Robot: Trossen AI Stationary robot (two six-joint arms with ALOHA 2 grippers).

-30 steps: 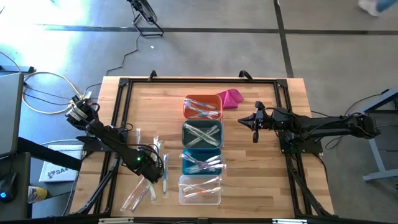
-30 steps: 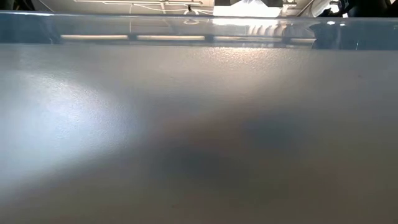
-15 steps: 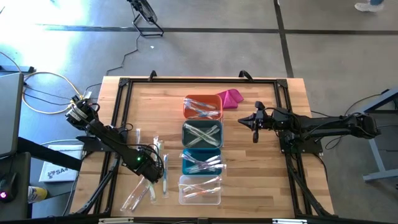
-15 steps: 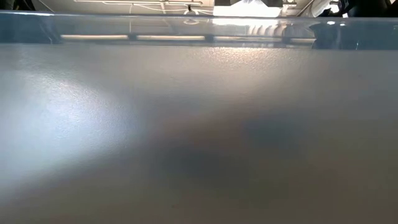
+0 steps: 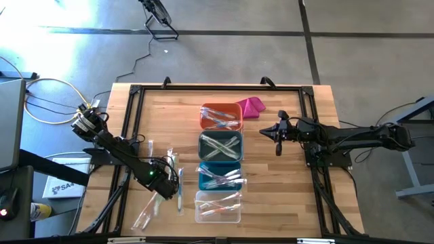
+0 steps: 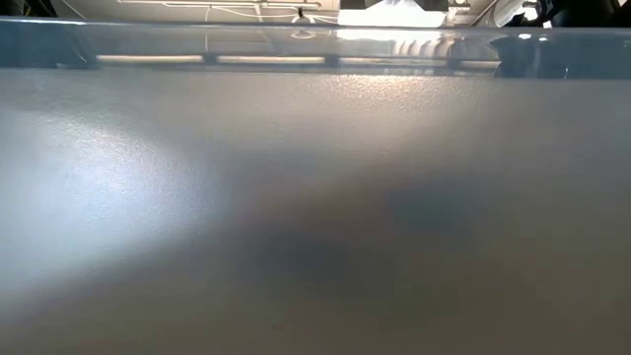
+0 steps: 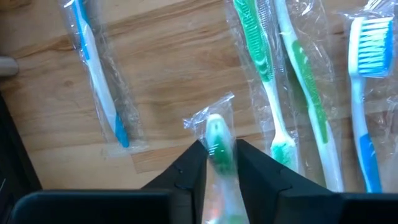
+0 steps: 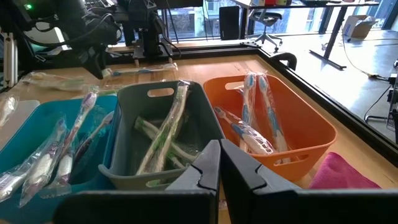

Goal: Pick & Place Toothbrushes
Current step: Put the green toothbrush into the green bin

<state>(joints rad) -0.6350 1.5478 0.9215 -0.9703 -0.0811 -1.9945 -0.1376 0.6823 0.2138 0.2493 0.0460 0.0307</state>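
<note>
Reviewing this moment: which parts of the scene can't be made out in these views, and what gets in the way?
- Low view: a blurred grey surface fills it; table and arms hidden.
- High view: left gripper covers the green toothbrush between its fingers; grip unclear there.
- Left wrist view: that brush's handle is cut off by the edge.
- Right wrist view: clear bin mostly out of frame; right gripper blocks the grey bin front.

Grey concrete floor [image 5: 224,57] all around, crossed by dark seam lines, with bright glare at far left. Pale cables [image 5: 41,95] looping left of the wooden bench [image 5: 285,196]. Beyond the bench, large windows [image 8: 205,18], an office chair [image 8: 268,28], and a dark-legged desk [image 8: 339,25] on sunlit floor.
</note>
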